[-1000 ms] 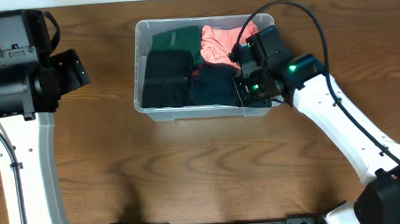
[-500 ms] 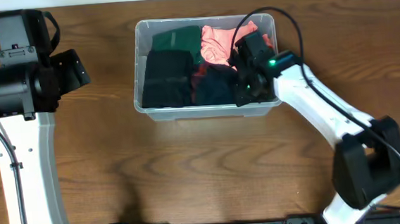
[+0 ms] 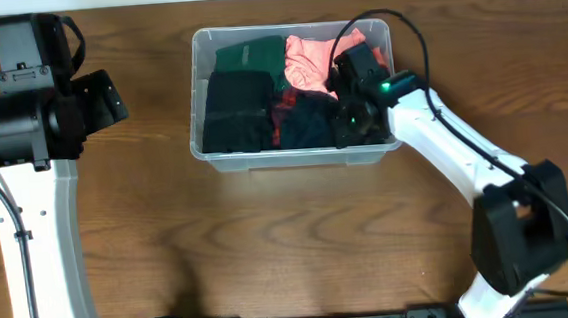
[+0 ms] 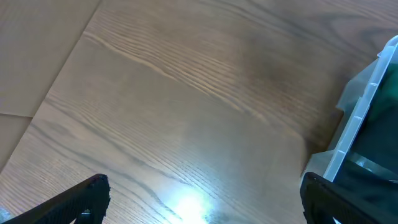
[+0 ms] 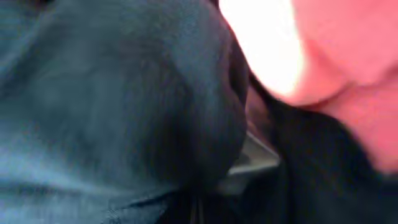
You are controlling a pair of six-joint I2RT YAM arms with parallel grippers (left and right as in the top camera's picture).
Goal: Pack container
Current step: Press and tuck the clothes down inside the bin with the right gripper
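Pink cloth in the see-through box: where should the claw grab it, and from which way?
Probably best from straight above. The pink cloth lies in the far right corner of the container, so the walls block any sideways reach. Pinch a raised wrinkle near its middle. It is crumpled, not flat, so a fold stands up to grip.

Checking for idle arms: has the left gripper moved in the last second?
No. The left gripper sits in the same spot, open, left of the container.

One container (image 3: 294, 159), two arms (image 3: 38, 226), and at least four garments (image 3: 236, 112): green, pink, black, navy.
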